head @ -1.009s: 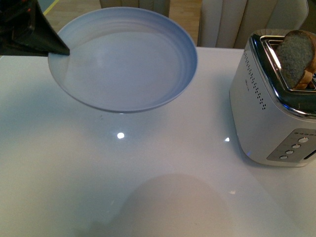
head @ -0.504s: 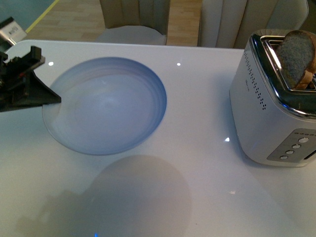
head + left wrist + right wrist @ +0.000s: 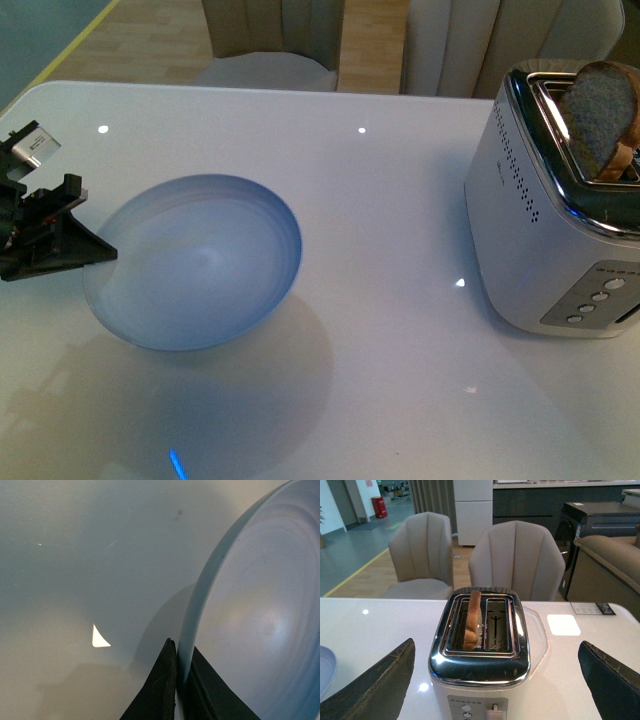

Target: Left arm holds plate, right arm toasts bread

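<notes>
Look first at the black pointy left claw (image 3: 105, 254): pinches the raised edge of the round pale blue-grey plate (image 3: 200, 265), one finger on each side of the rim, pressed tight. Holds that plate out to its right, a bit tipped, and seems to have it lifted well above the shiny white table (image 3: 380, 380), going by the dark shadow underneath. Now look at the right claw (image 3: 496, 645), seen only from its own wrist camera: spread wide, with nothing between the two dark fingers. Find the slice of light brown bread with the darker crust (image 3: 600, 115) straight ahead of that open claw and a little lower, standing on its edge in one slot of the white and silver toaster (image 3: 545, 230). Sticks up well out of the slot. Shows only its thin edge to the right claw, so runs long-ways away from the claw, with its flat sides turned out toward the two fingers. Sits much nearer the right claw than the left claw, and well apart from the plate, across the table. Probably calls for the right claw to go forward and down, one finger by each flat side. Hard to make out: the bottom of the bread, hidden down in the slot, and whether toasted yet or not. Cut off at the edges of the front view: the far side of the toaster and most of the left claw. No sign of the right claw at all in the front view.
</notes>
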Robot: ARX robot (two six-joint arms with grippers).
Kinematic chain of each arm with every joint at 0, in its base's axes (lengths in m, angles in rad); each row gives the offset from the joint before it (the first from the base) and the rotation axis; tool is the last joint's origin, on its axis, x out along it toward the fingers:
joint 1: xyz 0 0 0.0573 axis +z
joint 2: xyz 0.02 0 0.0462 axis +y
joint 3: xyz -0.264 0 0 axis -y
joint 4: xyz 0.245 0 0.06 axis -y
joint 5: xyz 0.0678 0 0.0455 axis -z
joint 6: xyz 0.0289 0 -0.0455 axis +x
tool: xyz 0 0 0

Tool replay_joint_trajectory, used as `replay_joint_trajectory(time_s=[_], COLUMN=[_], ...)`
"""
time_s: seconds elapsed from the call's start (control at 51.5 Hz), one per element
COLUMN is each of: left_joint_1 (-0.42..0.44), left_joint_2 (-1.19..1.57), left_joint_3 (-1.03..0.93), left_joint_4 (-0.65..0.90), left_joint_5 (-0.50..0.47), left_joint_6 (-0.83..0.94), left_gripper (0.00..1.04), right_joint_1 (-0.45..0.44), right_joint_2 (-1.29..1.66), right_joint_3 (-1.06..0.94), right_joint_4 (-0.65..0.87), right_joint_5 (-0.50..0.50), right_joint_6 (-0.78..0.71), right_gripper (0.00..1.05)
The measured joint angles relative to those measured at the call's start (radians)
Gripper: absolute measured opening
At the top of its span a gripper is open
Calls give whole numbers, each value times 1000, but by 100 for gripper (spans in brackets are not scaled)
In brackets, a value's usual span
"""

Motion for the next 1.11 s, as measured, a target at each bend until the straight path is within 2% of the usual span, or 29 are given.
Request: replay_joint_trajectory(time_s=[0.563,1.106], left_joint_1=[117,147], left_joint_2=[279,350], left_joint_3=[194,283], left_joint_4=[38,61], left_joint_5=[-6,24], left_joint_6=[103,58], left_gripper=[3,4], right_joint_1=[0,0], right_joint_2=[0,0], right_joint_3=[0,0], right_joint_4=[0,0], right_joint_5=[0,0], right_joint_6=[0,0], right_gripper=[96,96])
